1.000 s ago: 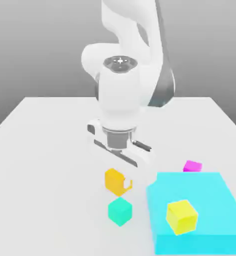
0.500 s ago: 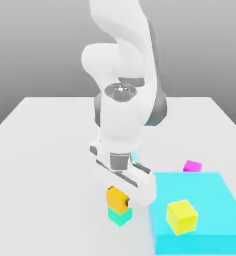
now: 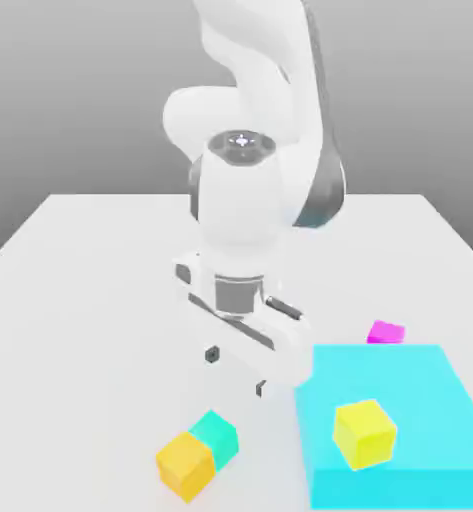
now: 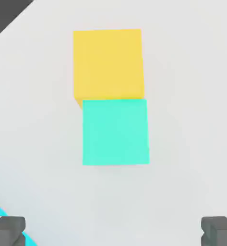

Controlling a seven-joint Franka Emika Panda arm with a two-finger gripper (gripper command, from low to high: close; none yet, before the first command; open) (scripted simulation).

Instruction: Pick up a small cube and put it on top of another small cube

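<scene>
Table (image 3: 90,300) in front holds the golden cube (image 3: 185,465) resting on the surface, touching the teal cube (image 3: 216,435) beside it, not stacked. Above and behind them hangs the gripper (image 3: 237,371), fingers spread, holding nothing. At the exterior view's right, a lemon-yellow cube (image 3: 364,433) sits on the cyan block (image 3: 420,385); beyond it, a magenta cube (image 3: 385,332).

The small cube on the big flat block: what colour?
Bright lemon yellow, clearest in the exterior view.

The small cube (image 3: 185,465) lies on the table (image 3: 80,300) touching another small cube (image 3: 216,436), beside the big block (image 3: 420,400).
</scene>
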